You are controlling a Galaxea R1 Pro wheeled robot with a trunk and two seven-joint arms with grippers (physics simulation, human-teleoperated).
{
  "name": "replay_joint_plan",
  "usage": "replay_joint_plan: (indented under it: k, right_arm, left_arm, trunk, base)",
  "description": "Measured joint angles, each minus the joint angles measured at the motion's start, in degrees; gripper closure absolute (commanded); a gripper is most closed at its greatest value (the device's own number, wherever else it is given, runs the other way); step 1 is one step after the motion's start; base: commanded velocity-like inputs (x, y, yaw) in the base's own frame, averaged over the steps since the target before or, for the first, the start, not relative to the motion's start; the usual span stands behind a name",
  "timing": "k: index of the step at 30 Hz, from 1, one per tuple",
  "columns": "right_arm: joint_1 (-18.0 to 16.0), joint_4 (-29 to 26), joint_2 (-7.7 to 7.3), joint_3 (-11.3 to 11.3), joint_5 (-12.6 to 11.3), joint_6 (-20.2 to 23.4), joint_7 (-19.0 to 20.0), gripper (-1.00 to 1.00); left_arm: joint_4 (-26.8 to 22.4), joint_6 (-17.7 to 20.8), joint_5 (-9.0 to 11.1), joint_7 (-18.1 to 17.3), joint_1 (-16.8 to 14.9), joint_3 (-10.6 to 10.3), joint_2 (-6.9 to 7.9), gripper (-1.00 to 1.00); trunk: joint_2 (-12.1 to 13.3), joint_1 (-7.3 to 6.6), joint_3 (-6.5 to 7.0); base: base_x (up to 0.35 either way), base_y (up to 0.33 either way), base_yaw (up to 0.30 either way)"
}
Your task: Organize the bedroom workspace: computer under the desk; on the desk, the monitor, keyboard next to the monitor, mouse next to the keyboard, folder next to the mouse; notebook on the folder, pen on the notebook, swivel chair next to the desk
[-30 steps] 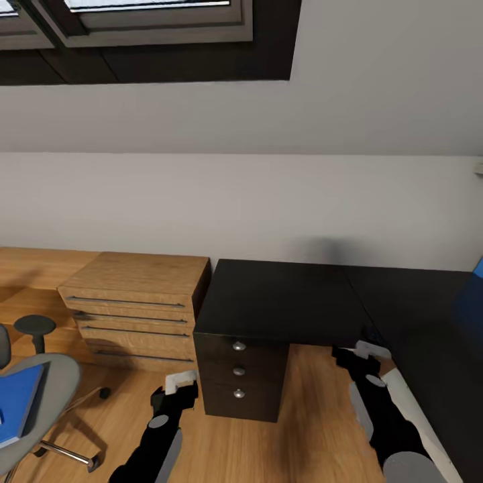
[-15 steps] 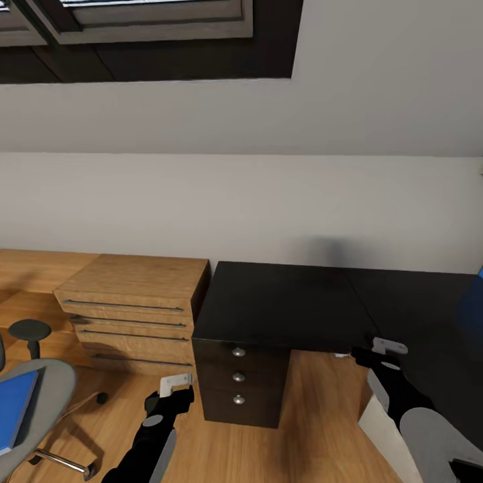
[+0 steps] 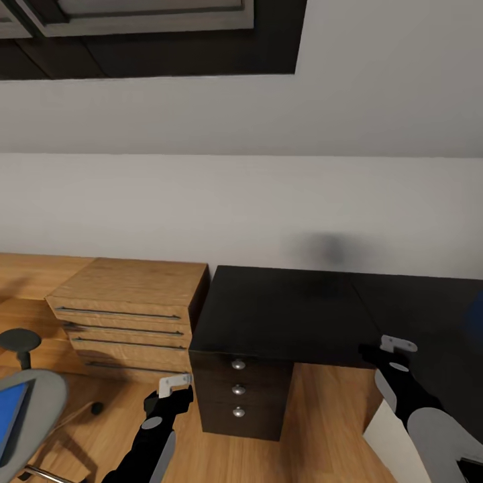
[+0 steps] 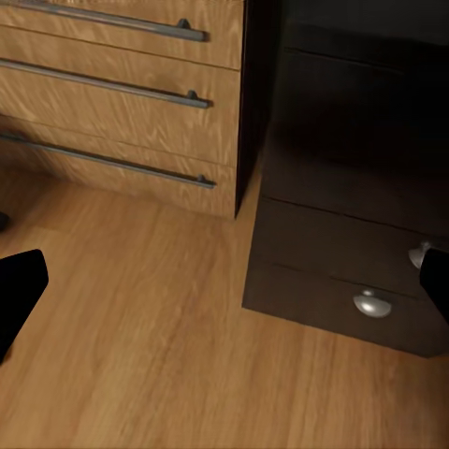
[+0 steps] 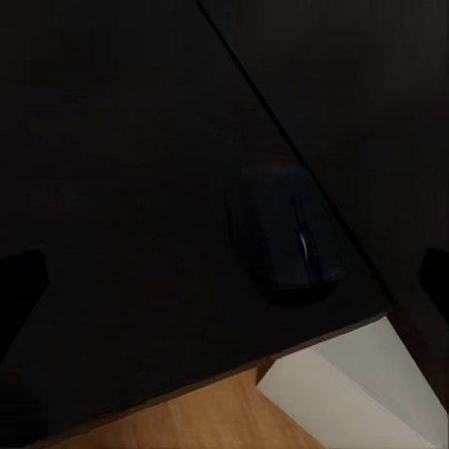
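Observation:
The desk [image 3: 282, 308] with its glossy black top fills the middle and right of the head view. A small black mouse [image 5: 292, 238] lies on the desk near its front edge, just ahead of my open right gripper [image 5: 224, 281], which hovers over that edge [image 3: 397, 344]. The grey swivel chair [image 3: 43, 396] stands at the lower left with the blue folder [image 3: 9, 416] flat on its seat. My left gripper [image 3: 176, 382] is open and empty above the wood floor [image 4: 159, 355], facing the drawer fronts.
A black drawer unit [image 3: 238, 392] with round knobs sits under the desk's left end [image 4: 360, 271]. A light wooden drawer chest [image 3: 127, 312] stands beside it [image 4: 122, 94]. A white panel [image 5: 351, 398] shows below the desk edge [image 3: 386, 436]. A pale wall closes the back.
The head camera has moved forward, so the chair has slid toward the left edge and the skylight upward. My right gripper is still at the desk's front edge.

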Motion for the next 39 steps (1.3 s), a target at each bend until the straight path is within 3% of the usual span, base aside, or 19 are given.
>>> replay_joint_plan:
  k: [12,21,33,36,39]
  right_arm:
    - [0.0,2.3,-0.87,0.0,0.0,-0.3,1.9,-1.0]
    - [0.0,4.0,-2.88,-0.1,-0.3,-1.1,2.3,-1.0]
    - [-0.1,5.1,-3.63,-0.1,-0.3,-1.5,2.3,-1.0]
    - [-0.2,5.8,-4.03,-0.1,-0.2,-1.4,2.3,-1.0]
    - [-0.3,6.2,-4.58,-0.2,-0.3,0.4,2.3,-1.0]
  left_arm:
    - [0.3,0.0,0.0,0.0,0.0,0.0,0.03,-1.0]
    - [0.3,0.0,-0.1,0.0,0.0,0.0,0.03,-1.0]
    - [-1.9,0.3,0.1,-0.1,0.0,0.0,0.0,-1.0]
    - [-3.5,0.5,1.2,-0.1,0.0,0.0,-0.02,-1.0]
    - [-5.8,0.9,4.9,-0.1,0.1,0.0,0.16,-1.0]
  trunk:
    - [0.0,0.0,0.0]
    - [0.0,-0.01,0.0]
    - [0.0,0.01,0.0]
    - [0.0,0.01,0.0]
    - [-1.2,0.66,-0.53]
  base:
    - [0.198,0.0,0.0]
    - [0.112,0.0,0.0]
    - [0.077,0.0,0.0]
    - [0.004,0.0,0.0]
    - [0.002,0.0,0.0]
